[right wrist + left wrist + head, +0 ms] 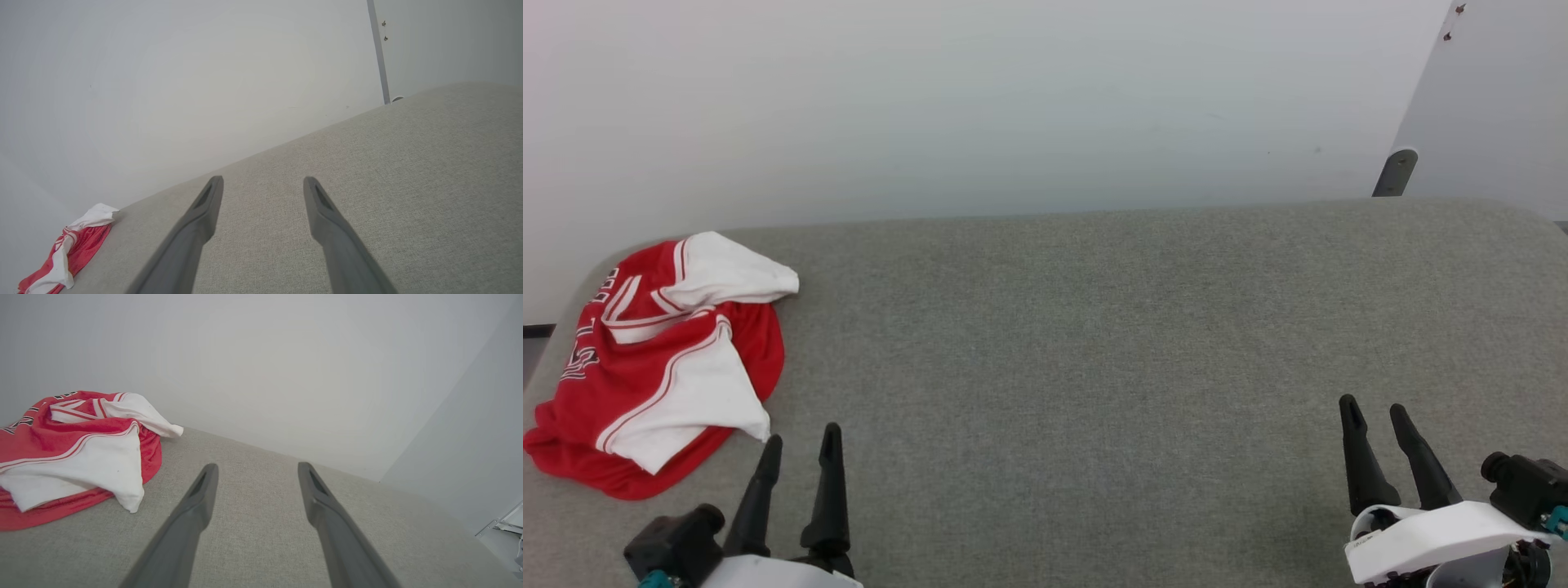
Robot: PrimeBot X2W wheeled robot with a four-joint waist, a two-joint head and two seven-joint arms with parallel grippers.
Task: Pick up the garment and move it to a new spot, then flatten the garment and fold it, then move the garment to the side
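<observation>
The garment [662, 359] is a red jersey with white sleeves and striped trim, lying crumpled at the far left of the grey fabric table [1094, 351]. In the left wrist view the garment [73, 449] bunches at the left, and the right wrist view shows the garment [69, 253] small at the lower left. My left gripper [799, 437] stands open just right of the garment's near corner, nothing between its fingers. My right gripper [1372, 408] is open over the bare table at the lower right. The open fingers frame bare fabric in both wrist views: left gripper [255, 467], right gripper [263, 181].
A white wall [980, 106] runs behind the table's far edge. A dark bracket [1395, 171] and a grey panel [1494, 106] stand at the back right. The table's left corner is rounded beside the garment.
</observation>
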